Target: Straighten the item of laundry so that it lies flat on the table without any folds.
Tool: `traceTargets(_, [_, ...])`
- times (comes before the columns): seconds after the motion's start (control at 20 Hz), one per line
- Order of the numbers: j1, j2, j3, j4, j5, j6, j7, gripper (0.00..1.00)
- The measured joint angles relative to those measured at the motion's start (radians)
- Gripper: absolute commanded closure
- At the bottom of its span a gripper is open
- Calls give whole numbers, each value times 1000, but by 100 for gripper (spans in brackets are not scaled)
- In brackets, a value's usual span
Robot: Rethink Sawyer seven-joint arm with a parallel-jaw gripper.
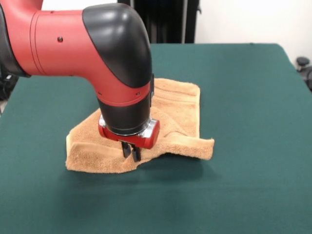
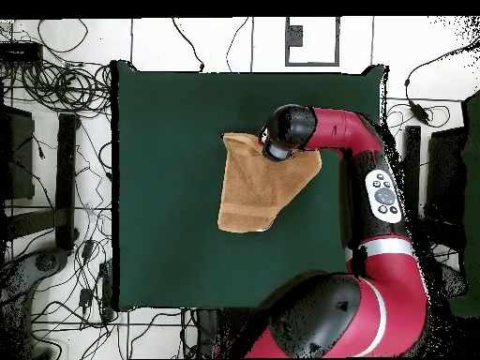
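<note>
Towel (image 1: pixel 180 114), orange-tan terry, lies rumpled near the middle of the green table (image 1: pixel 253 185); it is not flat, for in the front view its near edge rises in a ridge and one corner runs out as a flap toward the right, while a fold crosses the middle of the cloth. Seen from overhead the towel (image 2: pixel 248 192) makes an uneven outline, narrower along one side than the other, which suggests that part of it is doubled over itself; which layer lies on top I cannot tell.

The gripper (image 1: pixel 131 151) hangs straight down from the red and black arm (image 1: pixel 78 44) at the towel's near edge, about midway along it; its two dark fingers stand close together with their tips down at the raised cloth, so they look pressed on a pinch of the towel's edge, and the nearer finger's tip shows in front of the terry. I judge the hold is placed there because the near hem is where the fold can be drawn out; a pull away from the towel's body would spread it. The overhead view shows only the wrist (image 2: pixel 286 133) over the middle of one edge of the towel, the gripper being hidden beneath it.
</note>
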Motion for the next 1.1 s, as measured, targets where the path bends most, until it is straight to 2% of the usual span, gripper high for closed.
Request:
traceTargets(0.7, [0, -12, -11, 17, 0, -14, 0, 100])
traceTargets(1.1, [5, -32, -30, 57, -12, -94, 0, 100])
